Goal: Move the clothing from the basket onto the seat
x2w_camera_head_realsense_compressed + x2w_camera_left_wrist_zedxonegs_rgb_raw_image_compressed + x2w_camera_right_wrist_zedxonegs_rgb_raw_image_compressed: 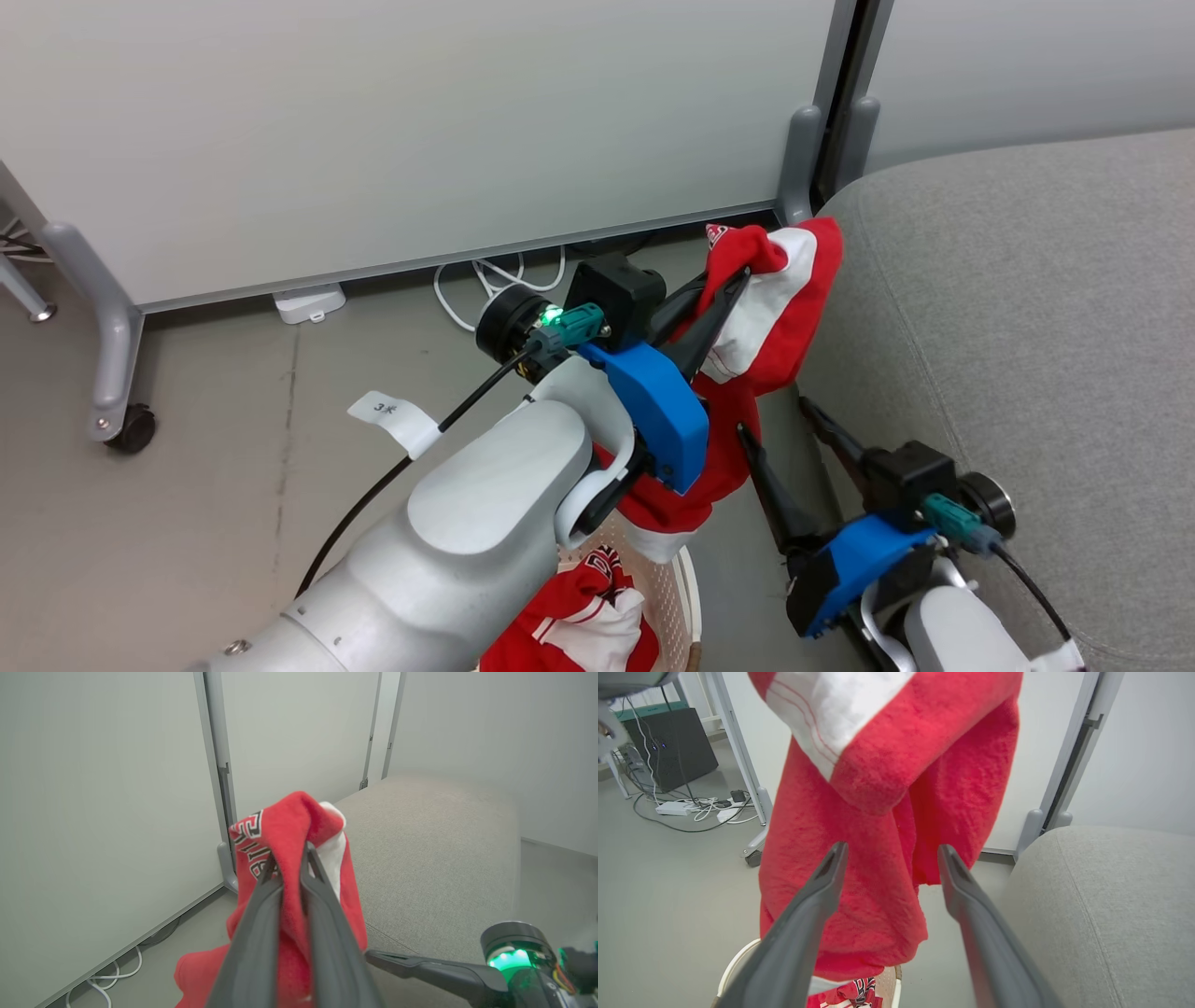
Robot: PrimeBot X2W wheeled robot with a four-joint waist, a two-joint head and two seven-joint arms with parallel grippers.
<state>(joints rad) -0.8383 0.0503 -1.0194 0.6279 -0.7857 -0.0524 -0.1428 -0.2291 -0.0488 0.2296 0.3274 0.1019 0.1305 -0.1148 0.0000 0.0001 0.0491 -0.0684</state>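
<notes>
W/ L gripper, pinching red garment, hung vertical; seat just to its right. R gripper spread, empty, nearer seat.

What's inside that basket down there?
A crumpled red-and-white garment lies in the basket. The pale forearm covers the rest, so more could be hidden.

Head view from above, downward; both wrist views close on the red garment (sofa common too).
</notes>
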